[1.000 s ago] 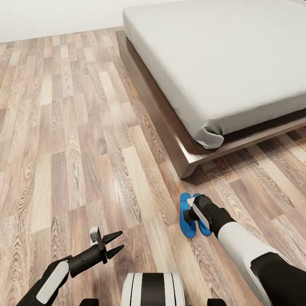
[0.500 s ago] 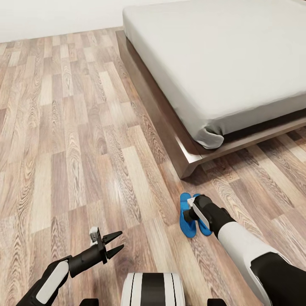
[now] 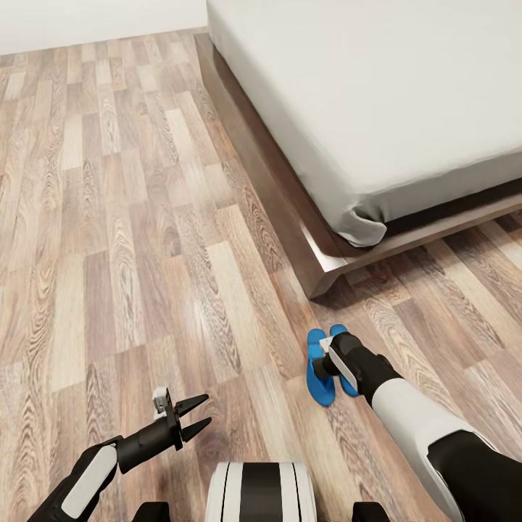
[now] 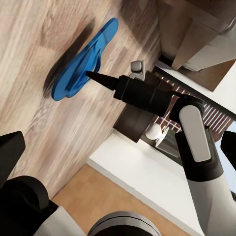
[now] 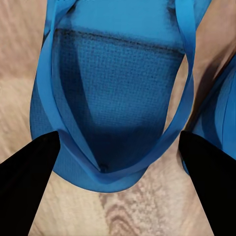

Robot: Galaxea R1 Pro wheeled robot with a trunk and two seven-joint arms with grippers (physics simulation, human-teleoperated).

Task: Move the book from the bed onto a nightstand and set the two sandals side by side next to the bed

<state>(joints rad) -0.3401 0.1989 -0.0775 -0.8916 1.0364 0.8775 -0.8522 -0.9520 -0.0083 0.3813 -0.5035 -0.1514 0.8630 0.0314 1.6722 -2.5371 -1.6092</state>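
Right gripper (image 5: 118,147) spread wide, holding one sandal (image 5: 115,98), toe strap between fingers; second sandal (image 5: 221,118) just beside.

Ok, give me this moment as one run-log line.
right gripper: fingers wide, holding one sandal | other sandal: floor, by bed corner | left gripper: open, idle

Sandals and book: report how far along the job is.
Done: nothing yet; one sandal lies on the floor near the bed corner. In hand: the right claw holds the other sandal. Left: the book; no book or nightstand is in sight.
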